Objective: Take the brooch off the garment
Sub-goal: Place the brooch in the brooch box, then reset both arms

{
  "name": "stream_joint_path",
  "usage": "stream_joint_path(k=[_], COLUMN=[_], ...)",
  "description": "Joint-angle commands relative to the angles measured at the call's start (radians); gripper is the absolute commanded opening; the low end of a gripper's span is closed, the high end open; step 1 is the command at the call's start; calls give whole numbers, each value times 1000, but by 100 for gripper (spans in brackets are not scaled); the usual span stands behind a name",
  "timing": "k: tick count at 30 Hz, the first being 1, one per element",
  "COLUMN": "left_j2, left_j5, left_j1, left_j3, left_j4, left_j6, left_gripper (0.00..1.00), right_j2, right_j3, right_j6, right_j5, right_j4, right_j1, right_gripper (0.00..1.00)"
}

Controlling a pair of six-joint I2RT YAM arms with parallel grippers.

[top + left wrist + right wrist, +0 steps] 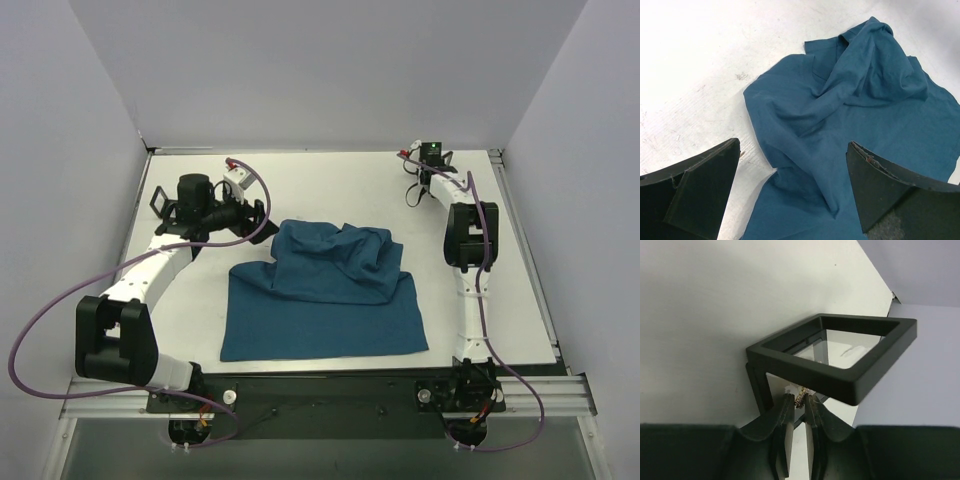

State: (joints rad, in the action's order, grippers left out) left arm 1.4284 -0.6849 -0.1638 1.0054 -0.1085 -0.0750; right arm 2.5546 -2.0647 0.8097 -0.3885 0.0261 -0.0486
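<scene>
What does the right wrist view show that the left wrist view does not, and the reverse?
Only the right wrist view: the brooch between the tips of the right claw, close before a black square frame. Only the left wrist view: the crumpled garment and the wide-open left claw. Both: the white table.

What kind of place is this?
Probably a robot test lab: a white table boxed in by blank white walls, with white robot arms, left and right, bolted to a silver metal rail.
</scene>
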Motion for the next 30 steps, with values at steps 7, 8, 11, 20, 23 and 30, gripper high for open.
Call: stream_joint_path(k=[7, 8, 11, 20, 23, 30], left_j2=[7, 7, 7, 3, 1, -13], left_j5=[-2, -2, -4, -7, -7, -11], left_j1=[4, 4, 4, 4, 6, 10], left_j3=[1, -1, -1, -4, -4, -5], left_j4=[46, 47, 50, 52, 52, 53], left_j6=[7, 7, 9, 11, 14, 18], left_gripper=[97, 97, 97, 97, 97, 97], right_j2=[-63, -65, -74, -135, -155, -203], right_j3=[32, 34, 37, 44, 54, 69], right_j6=[-3, -7, -10, -67, -89, -127], right_j5=[-32, -32, -30, 5, 19, 45], right_j4=[3, 3, 9, 69, 98, 169], right_j1=[-10, -8, -11, -19, -22, -31], right_gripper=[27, 29, 31, 43, 51, 60])
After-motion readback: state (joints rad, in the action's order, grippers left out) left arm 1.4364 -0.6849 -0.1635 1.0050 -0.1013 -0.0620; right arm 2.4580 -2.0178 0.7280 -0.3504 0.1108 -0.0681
